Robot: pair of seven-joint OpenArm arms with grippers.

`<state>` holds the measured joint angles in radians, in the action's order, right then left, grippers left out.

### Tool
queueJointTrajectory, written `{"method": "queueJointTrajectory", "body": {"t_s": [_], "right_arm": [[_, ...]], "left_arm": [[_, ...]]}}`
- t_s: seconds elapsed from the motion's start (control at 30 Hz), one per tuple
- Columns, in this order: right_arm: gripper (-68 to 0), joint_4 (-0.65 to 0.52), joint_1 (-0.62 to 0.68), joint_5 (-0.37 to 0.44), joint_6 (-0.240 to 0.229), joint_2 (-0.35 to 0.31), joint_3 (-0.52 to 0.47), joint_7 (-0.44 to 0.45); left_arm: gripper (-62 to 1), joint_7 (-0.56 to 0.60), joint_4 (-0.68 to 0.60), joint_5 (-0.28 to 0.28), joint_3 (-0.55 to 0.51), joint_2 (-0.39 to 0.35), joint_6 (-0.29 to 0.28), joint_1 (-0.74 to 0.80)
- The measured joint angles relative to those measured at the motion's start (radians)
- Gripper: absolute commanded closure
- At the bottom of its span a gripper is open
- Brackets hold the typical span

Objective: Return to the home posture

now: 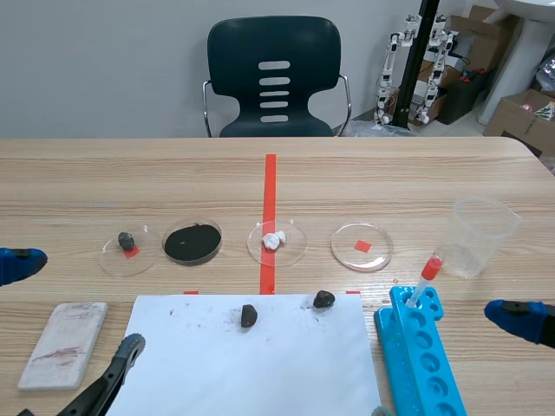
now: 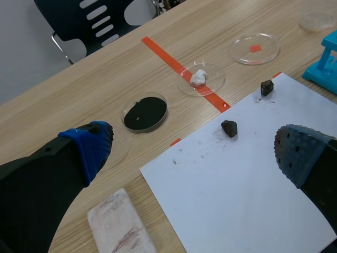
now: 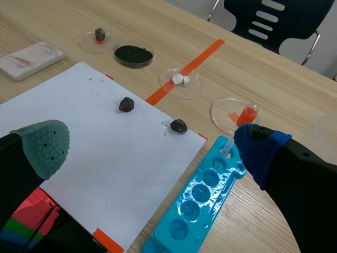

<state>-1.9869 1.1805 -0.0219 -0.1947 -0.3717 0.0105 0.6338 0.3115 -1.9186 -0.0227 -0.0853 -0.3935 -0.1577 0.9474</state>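
My left gripper (image 1: 84, 302) hangs well above the table's near left, open and empty. In its own view the left gripper (image 2: 194, 153) spreads over a white paper sheet (image 2: 237, 195) with two dark stones (image 2: 229, 128) (image 2: 267, 87). My right gripper (image 1: 438, 361) is well above the near right, also open with nothing in it. Seen from its wrist, the right gripper (image 3: 151, 146) stands above the paper sheet (image 3: 100, 153) and the blue tube rack (image 3: 202, 195).
Petri dishes line the middle: one with a stone (image 1: 127, 240), a black one (image 1: 192, 242), one with a white lump (image 1: 277, 240), an empty one (image 1: 361, 247). A plastic cup (image 1: 479, 236), a red-capped tube (image 1: 427, 276) in the blue rack (image 1: 421, 355) and a white block (image 1: 65, 343) stand nearby.
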Motion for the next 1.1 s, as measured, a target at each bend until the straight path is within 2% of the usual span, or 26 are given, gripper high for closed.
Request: {"method": "queueJointTrajectory", "body": {"t_s": [1.1], "right_arm": [[-67.9, 0.0, 0.0, 0.0, 0.0, 0.0, 0.0, 0.0]], "left_arm": [[-62.3, -0.012, 0.0, 0.0, 0.0, 0.0, 0.0, 0.0]]}}
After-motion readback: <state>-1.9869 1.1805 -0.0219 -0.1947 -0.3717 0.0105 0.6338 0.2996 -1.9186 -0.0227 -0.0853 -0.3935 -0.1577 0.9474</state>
